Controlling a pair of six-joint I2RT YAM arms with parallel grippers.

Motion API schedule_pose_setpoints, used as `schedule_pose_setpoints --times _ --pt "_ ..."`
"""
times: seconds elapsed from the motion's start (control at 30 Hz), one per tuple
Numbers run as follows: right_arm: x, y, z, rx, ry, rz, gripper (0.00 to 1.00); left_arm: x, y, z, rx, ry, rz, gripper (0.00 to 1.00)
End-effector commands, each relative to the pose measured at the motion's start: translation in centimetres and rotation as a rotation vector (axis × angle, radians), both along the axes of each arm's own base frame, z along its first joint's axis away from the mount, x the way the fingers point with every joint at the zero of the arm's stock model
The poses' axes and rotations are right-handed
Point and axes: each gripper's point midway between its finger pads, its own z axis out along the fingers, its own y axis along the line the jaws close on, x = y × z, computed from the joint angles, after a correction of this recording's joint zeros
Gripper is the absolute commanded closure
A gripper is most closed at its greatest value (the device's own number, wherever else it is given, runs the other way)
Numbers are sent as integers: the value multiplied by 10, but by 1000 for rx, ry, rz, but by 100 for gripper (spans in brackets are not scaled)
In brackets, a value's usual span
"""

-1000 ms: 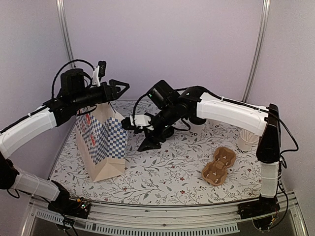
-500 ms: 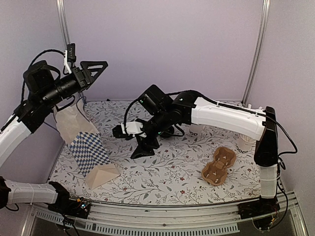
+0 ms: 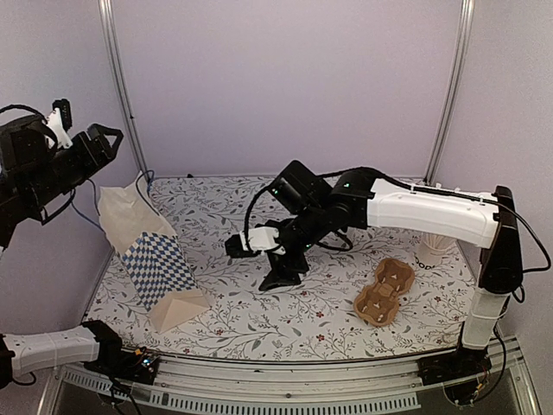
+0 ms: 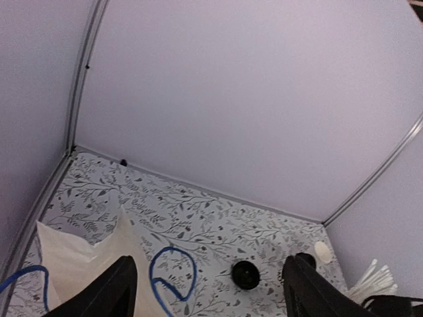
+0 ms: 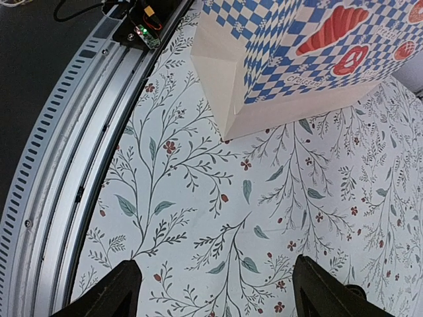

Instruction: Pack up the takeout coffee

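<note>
left gripper point(image 4: 210, 290), raised high, gapes empty; right gripper point(image 5: 219, 290) gapes empty near the upright blue-checked paper bag point(image 3: 160, 268); black-lidded takeout coffee cup point(image 4: 246, 274) stands farther back.

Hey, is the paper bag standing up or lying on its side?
Standing up. The bag has its checkered sides upright, its flat base on the table and its mouth at the top.

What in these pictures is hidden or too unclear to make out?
Takeout coffee: top view, hidden behind the right arm; left wrist view shows only its small black lid, lettering unseen.
Cup of sticks: top view, partly covered by the same arm; left wrist view, cut by the bottom edge.
Bag: right wrist view, cut off by the top edge.
</note>
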Motion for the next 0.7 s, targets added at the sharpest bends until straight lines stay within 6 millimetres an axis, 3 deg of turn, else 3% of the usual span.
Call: schedule_pose_setpoints --times 0.0,0.1,0.2,0.37,0.5,0.67 --pt "11 -10 27 61 -25 -49 18 12 40 -65 255 283 236 20" --pt "12 -14 31 67 -26 -58 18 12 53 -81 297 391 332 16" --pt "11 -18 32 69 -26 -63 18 5 69 -78 324 405 417 12" --pt "12 -23 29 64 -13 -70 18 -4 75 -81 336 408 419 12" --pt "10 -25 29 69 6 -64 18 -15 91 -100 380 482 486 6" --pt "6 -23 28 74 29 -52 18 -19 105 -138 359 602 550 2"
